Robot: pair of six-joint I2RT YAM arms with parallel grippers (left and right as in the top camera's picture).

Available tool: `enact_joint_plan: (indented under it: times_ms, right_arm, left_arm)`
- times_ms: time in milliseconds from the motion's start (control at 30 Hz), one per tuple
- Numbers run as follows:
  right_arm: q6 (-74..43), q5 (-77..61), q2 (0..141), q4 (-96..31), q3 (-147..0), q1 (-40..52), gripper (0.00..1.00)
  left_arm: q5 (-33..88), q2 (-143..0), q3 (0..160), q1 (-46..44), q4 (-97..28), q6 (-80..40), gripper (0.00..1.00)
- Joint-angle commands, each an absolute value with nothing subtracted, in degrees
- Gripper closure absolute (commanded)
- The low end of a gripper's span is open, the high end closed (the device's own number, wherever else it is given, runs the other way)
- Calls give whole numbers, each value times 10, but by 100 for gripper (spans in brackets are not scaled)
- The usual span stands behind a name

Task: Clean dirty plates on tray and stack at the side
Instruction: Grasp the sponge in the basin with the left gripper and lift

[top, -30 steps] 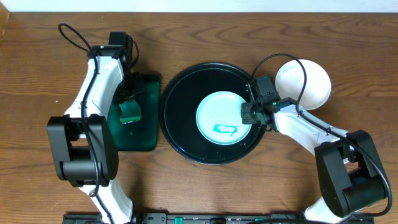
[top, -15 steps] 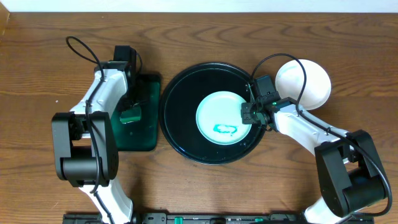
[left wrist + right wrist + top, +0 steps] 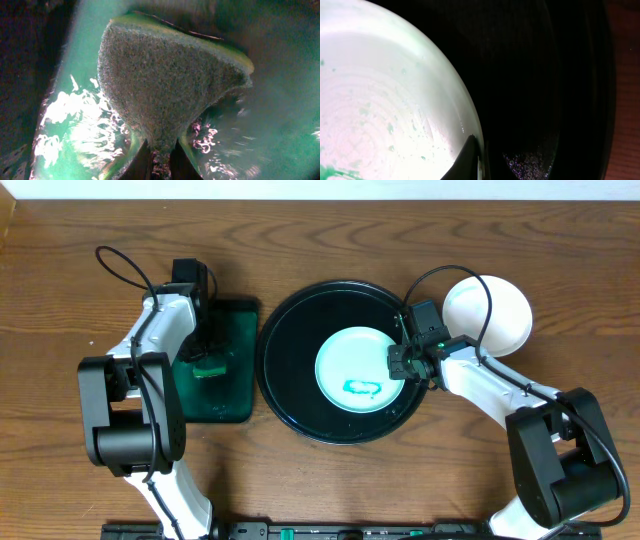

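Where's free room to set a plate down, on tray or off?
On black tray: none, the gap between rim and dirty plate is too narrow. Off it: bare table just in front. Crowded at right: right tool on plate's edge, white plate beside.

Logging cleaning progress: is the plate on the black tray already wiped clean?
No, the plate on the tray shows a teal smear near its centre in the overhead view.

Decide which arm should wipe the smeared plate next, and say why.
Left: the left gripper is shut on the sponge; the right gripper grips the plate by its rim on the black tray.
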State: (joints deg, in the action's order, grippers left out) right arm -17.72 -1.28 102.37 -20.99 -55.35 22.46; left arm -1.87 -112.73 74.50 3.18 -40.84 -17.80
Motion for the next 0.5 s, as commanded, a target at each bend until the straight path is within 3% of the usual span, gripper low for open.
enact_joint_plan:
  times_ms: [0,200,467]
  right_arm:
    - [-171,-33,1053,-221,-542,234,99]
    - [-171,-33,1053,-221,-542,234,99]
    - [-171,-33,1053,-221,-542,234,99]
  left_arm:
    - [-17,-1138,739,21,-410,-163,93]
    - [-31,-1033,738,-27,-404,-164,93]
    - [-150,-940,738,-70,-394,-161,93]
